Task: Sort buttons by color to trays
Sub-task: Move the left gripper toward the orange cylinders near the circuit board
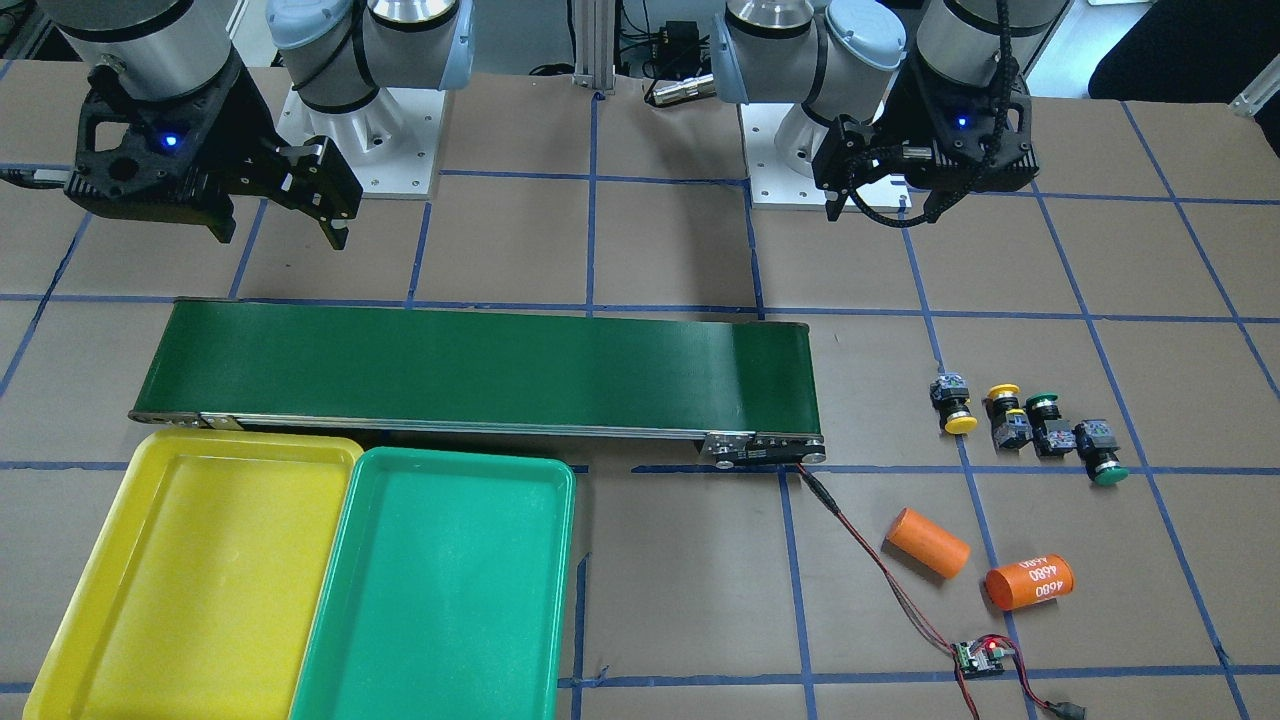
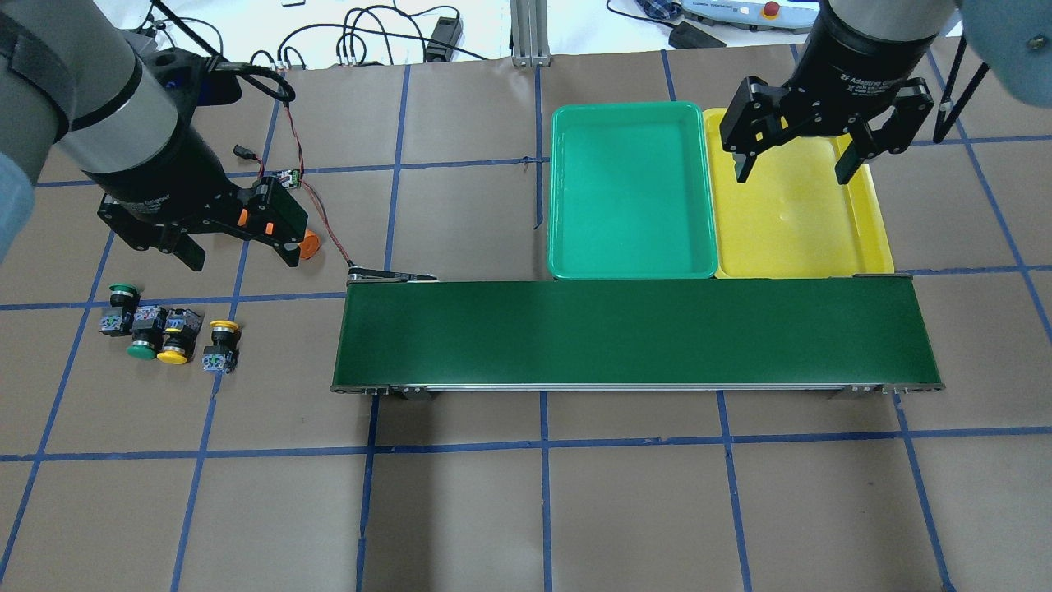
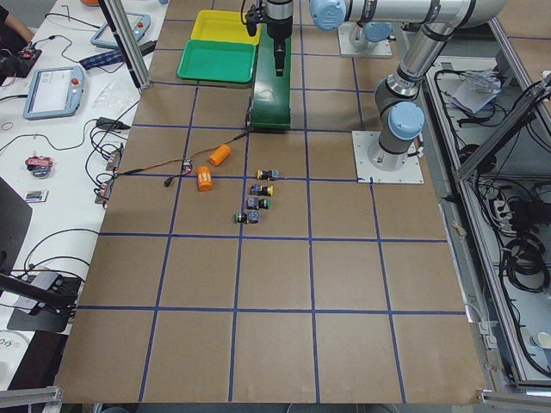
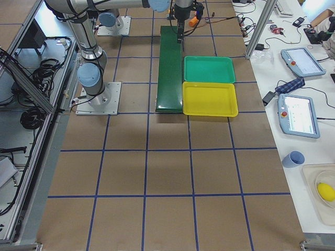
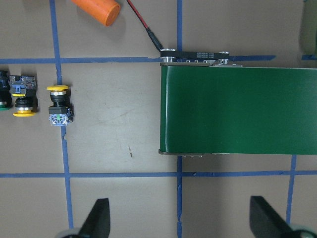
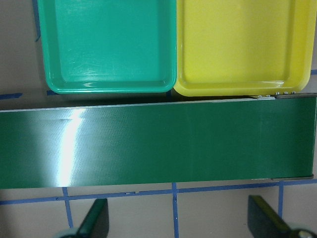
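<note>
Several buttons lie in a loose row on the brown table: two with yellow caps [image 2: 222, 345] [image 2: 174, 339] and two with green caps [image 2: 141, 337] [image 2: 123, 308]. My left gripper [image 2: 240, 255] hovers open and empty just beyond them; its wrist view shows a yellow button [image 5: 59, 105] far ahead of the fingers [image 5: 96, 218]. The green tray [image 2: 559, 247] and yellow tray [image 2: 879, 238] sit side by side behind the conveyor, both bare. Above the conveyor my right gripper [image 2: 794, 171] hangs open, holding nothing.
A long dark-green conveyor belt [image 2: 633, 333] runs across the middle, between the buttons and the trays. Two orange cylinders [image 1: 927, 542] [image 1: 1028, 582] and a small circuit board [image 1: 980, 655] with red wires lie near the buttons.
</note>
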Action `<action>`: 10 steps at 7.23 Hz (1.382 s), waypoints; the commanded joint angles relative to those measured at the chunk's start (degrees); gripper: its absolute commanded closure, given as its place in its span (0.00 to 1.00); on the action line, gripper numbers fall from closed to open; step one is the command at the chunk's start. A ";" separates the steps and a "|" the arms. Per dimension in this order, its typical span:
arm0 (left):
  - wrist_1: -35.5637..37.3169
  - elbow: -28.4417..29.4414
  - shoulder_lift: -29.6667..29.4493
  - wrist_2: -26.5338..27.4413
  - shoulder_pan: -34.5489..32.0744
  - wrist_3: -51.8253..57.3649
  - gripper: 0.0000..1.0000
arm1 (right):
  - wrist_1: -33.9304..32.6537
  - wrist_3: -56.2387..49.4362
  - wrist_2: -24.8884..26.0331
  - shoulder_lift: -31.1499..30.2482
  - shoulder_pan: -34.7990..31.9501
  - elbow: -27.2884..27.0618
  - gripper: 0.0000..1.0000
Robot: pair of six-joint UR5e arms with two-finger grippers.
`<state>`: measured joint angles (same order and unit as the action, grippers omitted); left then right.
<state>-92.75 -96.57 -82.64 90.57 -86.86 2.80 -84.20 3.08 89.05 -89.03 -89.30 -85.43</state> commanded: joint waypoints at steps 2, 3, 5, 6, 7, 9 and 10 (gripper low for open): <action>0.03 0.07 -0.07 0.05 0.03 0.10 0.00 | 0.00 0.00 -0.02 0.00 0.00 0.00 0.00; 0.81 0.24 -0.07 -0.13 0.72 0.18 0.00 | 0.00 0.00 0.07 0.00 0.00 0.00 0.00; 1.51 0.07 -0.50 0.04 4.14 0.18 0.00 | 0.00 0.00 -0.02 0.00 0.00 0.00 0.00; 2.30 -0.02 -1.46 -0.04 6.51 0.45 0.00 | 0.00 0.00 0.07 0.00 0.00 0.00 0.00; 4.05 -0.02 -3.30 -0.13 8.44 0.27 0.00 | 0.00 -0.09 0.07 0.00 0.00 0.00 0.00; 9.78 0.33 -6.64 0.57 13.44 4.81 0.00 | 0.00 0.00 0.07 0.00 0.00 0.00 0.00; 10.48 1.46 -9.79 0.40 16.52 9.11 0.00 | 0.00 -0.09 -0.02 0.00 0.00 0.00 0.00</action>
<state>-83.68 -96.06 -89.17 91.06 -74.10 7.41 -84.20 3.03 89.08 -89.03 -89.30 -85.43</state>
